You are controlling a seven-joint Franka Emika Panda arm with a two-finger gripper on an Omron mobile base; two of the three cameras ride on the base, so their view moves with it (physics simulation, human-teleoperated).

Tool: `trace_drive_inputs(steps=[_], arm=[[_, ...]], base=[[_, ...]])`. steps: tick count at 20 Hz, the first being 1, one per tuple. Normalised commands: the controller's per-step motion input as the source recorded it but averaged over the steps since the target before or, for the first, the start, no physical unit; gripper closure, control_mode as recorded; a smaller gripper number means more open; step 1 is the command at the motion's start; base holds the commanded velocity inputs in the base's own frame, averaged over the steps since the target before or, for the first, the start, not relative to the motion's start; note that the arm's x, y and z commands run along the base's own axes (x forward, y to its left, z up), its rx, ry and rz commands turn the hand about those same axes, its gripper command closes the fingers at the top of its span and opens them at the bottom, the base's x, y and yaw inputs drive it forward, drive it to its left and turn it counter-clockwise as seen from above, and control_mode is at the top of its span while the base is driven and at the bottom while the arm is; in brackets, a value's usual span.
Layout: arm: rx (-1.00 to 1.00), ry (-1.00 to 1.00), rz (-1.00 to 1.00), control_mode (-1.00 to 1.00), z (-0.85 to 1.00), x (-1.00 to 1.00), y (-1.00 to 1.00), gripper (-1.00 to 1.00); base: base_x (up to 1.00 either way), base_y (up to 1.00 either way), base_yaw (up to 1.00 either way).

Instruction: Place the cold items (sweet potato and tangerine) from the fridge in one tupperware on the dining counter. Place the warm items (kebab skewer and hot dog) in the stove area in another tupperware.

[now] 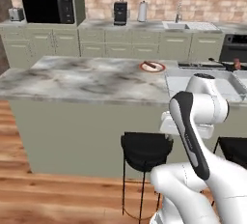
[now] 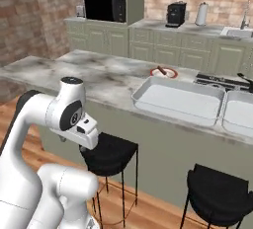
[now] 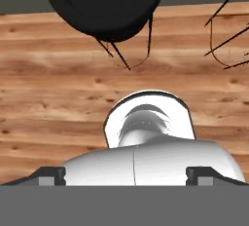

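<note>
My gripper (image 3: 125,175) hangs wide apart, holding nothing, aimed down at the wooden floor (image 3: 48,98). Both tupperwares (image 2: 175,99) sit side by side on the worktop (image 2: 89,72), apparently unfilled. By my judgement, all four foods remain to fetch.

— What's beneath the hand?
— Wooden plank floor (image 3: 58,88), with a round black stool seat (image 3: 104,3) at the top, thin dark legs (image 3: 116,54) slanting under it.
— And the fingers (image 3: 48,176)?
— Two dark tips, set wide apart.
</note>
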Motion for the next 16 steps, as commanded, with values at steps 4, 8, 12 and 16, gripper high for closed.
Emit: trace_drive_inputs(steps=[4, 8, 12, 16], arm=[[0.00, 0.00, 0.00, 1.00, 0.00, 0.00, 0.00, -1.00], [0.00, 0.00, 0.00, 1.00, 0.00, 0.00, 0.00, -1.00], [0.00, 0.00, 0.00, 1.00, 0.00, 0.00, 0.00, -1.00], [0.00, 0.00, 0.00, 1.00, 0.00, 0.00, 0.00, -1.00]], base=[[-0.03, 1.00, -0.04], [-0.21, 1.00, 0.00], [0.00, 1.00, 0.00], [0.00, 1.00, 0.00]])
